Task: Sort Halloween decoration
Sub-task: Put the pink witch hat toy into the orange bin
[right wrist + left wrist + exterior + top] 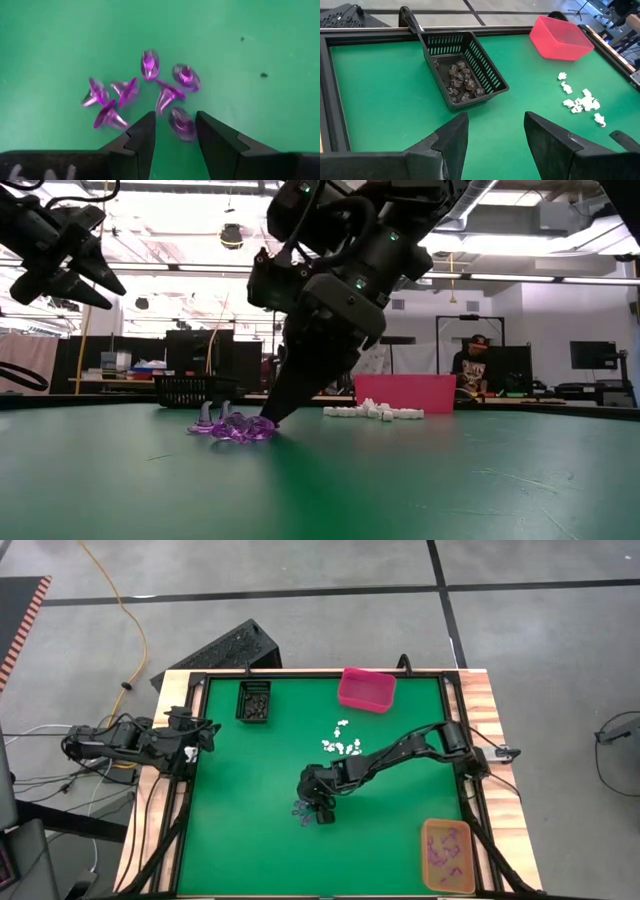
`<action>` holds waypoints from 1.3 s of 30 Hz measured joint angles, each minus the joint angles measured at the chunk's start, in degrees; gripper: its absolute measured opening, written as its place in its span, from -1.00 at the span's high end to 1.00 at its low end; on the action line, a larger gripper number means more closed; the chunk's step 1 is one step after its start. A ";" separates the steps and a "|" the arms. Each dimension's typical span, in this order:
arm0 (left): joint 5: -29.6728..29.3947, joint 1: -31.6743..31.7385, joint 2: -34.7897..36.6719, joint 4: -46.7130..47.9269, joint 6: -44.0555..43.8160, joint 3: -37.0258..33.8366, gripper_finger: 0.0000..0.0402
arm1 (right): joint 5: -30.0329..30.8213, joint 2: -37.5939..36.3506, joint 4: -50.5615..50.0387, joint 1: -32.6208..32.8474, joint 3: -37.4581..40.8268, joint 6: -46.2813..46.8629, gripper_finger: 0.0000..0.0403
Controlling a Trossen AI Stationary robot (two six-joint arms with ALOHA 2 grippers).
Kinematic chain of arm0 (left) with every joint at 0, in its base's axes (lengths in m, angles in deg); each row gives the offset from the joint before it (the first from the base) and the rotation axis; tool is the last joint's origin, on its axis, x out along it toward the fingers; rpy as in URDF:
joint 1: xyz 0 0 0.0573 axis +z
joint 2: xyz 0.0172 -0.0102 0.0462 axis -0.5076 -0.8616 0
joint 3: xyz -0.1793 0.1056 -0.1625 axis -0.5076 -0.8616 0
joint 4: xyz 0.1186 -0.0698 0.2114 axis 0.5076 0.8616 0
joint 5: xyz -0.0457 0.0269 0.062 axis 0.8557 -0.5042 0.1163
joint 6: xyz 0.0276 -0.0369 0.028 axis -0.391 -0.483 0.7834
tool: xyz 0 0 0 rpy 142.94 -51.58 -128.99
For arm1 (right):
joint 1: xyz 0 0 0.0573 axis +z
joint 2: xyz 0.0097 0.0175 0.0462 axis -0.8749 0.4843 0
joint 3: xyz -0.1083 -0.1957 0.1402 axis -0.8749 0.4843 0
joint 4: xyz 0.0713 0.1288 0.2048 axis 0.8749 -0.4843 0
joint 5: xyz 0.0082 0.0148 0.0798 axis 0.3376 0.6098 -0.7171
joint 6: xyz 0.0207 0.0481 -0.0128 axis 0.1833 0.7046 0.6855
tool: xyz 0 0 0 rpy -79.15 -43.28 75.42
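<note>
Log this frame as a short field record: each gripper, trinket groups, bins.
right gripper: open, down at the purple trinkets, one between its fingers
left gripper: open, waiting at the table's left edge
white trinkets: loose near the pink bin, which looks empty
black basket: holds dark trinkets
orange bin: holds purple pieces

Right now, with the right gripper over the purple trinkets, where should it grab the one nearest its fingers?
Probably the purple trinket lying between the open right gripper fingers: pinch across its rounded body at a slant from above. It lies flat on the mat, slightly apart from the others, so the fingers can straddle it.
</note>
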State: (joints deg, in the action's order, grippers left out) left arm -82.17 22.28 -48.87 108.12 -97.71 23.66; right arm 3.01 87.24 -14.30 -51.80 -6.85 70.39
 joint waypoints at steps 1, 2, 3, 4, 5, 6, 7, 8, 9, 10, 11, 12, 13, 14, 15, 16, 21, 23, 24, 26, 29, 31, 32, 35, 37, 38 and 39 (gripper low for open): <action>-0.04 0.01 0.00 0.02 0.00 0.00 0.09 | 0.16 -0.02 -0.34 0.00 0.00 -0.08 0.16; -0.13 0.02 0.02 0.01 0.00 0.00 0.09 | 0.33 -0.02 -0.29 0.00 0.00 -0.20 0.18; -0.17 0.00 0.02 -0.01 0.00 0.00 0.09 | 0.52 -0.02 -0.26 0.00 0.00 -0.20 0.21; -0.21 0.00 0.02 0.03 0.00 0.00 0.09 | 0.78 -0.02 -0.14 0.00 0.00 -0.16 0.23; -0.27 -0.01 0.02 0.00 0.00 0.00 0.09 | 1.18 -0.02 -0.02 0.00 0.00 0.02 0.26; -0.46 0.01 0.02 -0.01 0.00 0.00 0.09 | 1.36 -0.02 0.07 0.00 0.00 0.09 0.29; -0.60 0.01 0.02 0.01 0.00 0.00 0.09 | 1.49 -0.02 0.07 0.00 0.00 0.11 0.31; -0.69 -0.01 0.02 0.00 0.00 0.00 0.09 | 1.55 -0.02 0.04 0.00 0.00 0.18 0.34; -0.84 -0.01 0.02 -0.01 0.00 0.00 0.09 | 1.55 0.00 0.04 0.00 0.00 0.22 0.37; -0.98 -0.01 0.02 -0.01 0.00 0.00 0.09 | 1.53 -0.01 0.04 0.00 0.02 0.22 0.40; -1.06 0.01 0.02 0.00 0.00 0.00 0.09 | 1.53 -0.02 0.04 0.00 0.02 0.24 0.43; -1.08 0.00 0.02 -0.01 0.00 0.00 0.09 | 1.54 -0.02 0.04 -0.02 0.02 0.24 0.47; -1.06 0.00 0.02 -0.01 0.00 0.00 0.09 | 1.55 -0.02 0.04 0.00 0.02 0.26 0.51; -1.06 0.01 0.02 -0.01 0.00 0.00 0.09 | 1.55 -0.02 0.04 0.00 0.02 0.24 0.55; -1.06 0.01 0.02 -0.01 0.00 0.00 0.09 | 1.53 -0.02 0.04 0.00 0.02 0.26 0.60; -1.06 0.02 0.02 -0.01 0.00 0.00 0.09 | 1.53 -0.04 0.04 0.00 0.02 0.26 0.64; -1.06 0.00 0.02 -0.01 0.00 0.00 0.09 | 1.53 -0.13 0.09 0.02 0.02 2.09 0.81; -1.06 0.00 0.02 -0.01 0.00 0.00 0.09 | 1.52 -0.13 0.11 0.02 0.02 3.16 0.84; -1.06 -0.01 0.02 -0.02 0.02 0.00 0.09 | 1.53 -0.13 0.11 0.02 0.02 3.49 0.85; -1.05 0.01 0.02 -0.01 0.00 0.00 0.09 | 1.48 -0.13 -0.34 0.06 -0.25 4.85 0.85; -1.04 -0.01 0.02 -0.01 0.00 0.00 0.09 | 1.09 -0.32 -3.15 0.31 -1.57 7.50 0.85; -1.04 -0.01 0.02 -0.01 0.01 0.00 0.09 | 0.07 -0.96 -6.62 0.70 -2.46 8.55 0.85; -1.04 0.00 0.02 -0.01 0.00 0.00 0.09 | -0.02 -1.57 -8.61 1.04 -2.86 8.95 0.85; -1.04 0.00 0.02 -0.03 0.02 0.00 0.09 | -0.42 -4.73 -15.52 2.27 -3.72 10.73 0.85; -0.88 -0.01 0.02 -0.01 0.00 0.00 0.09 | -1.60 -7.18 -21.60 3.35 -3.74 13.51 0.85; -0.64 0.00 0.02 -0.03 0.02 0.00 0.09 | -3.17 -8.26 -24.74 3.98 -3.74 15.07 0.85; -0.54 -0.01 0.02 -0.04 0.01 0.00 0.09 | -5.04 -9.24 -27.58 4.72 -3.72 16.65 0.85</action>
State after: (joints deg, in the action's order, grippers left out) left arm -82.71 22.28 -48.85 108.08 -97.69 23.66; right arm -2.04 78.00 -41.88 -47.08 -10.57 87.04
